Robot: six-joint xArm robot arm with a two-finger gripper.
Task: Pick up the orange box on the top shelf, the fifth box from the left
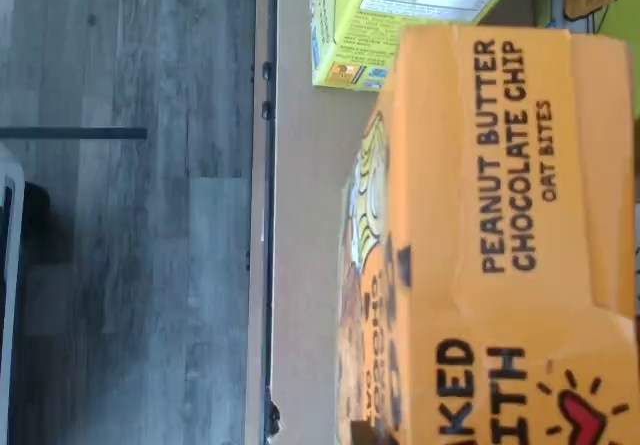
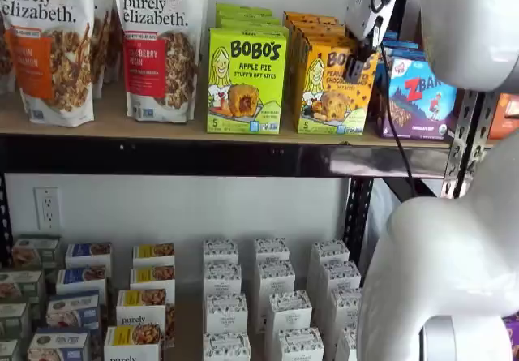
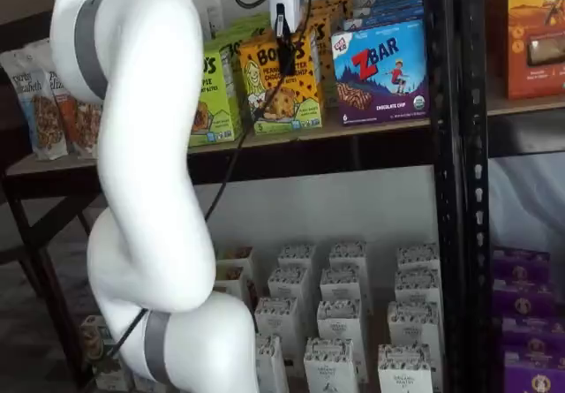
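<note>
The orange box (image 2: 335, 87) stands upright at the front edge of the top shelf (image 2: 162, 126), between a lime-green Apple Pie box (image 2: 246, 79) on its left and a blue ZBar box (image 2: 420, 96) on its right; it is just beside both, and whether it touches either cannot be told. More orange cartons stand in a row behind it. The gripper (image 2: 357, 66) hangs from its white body at the box's upper right corner, a black finger lying over the front face near the top edge, with a black cable trailing down past the shelf rail. In the other shelf view the gripper (image 3: 286, 57) shows a dark finger over the top middle of the orange box (image 3: 281, 88). Only one finger is plain in each shelf view, so whether the jaws are closed on the box or merely set around it cannot be told. The box's base appears to rest on the board. The wrist view shows the orange box (image 1: 500, 235) close up, its "Peanut Butter Chocolate Chip" panel filling much of the picture, with the green box (image 1: 400, 15) beside it, the tan shelf (image 1: 300, 265) board beneath, and grey plank floor (image 1: 120, 265) beyond the rail. Two granola bags (image 2: 158, 40) stand farther left on the shelf. Small white cartons (image 2: 272, 296) fill the lower level.
</note>
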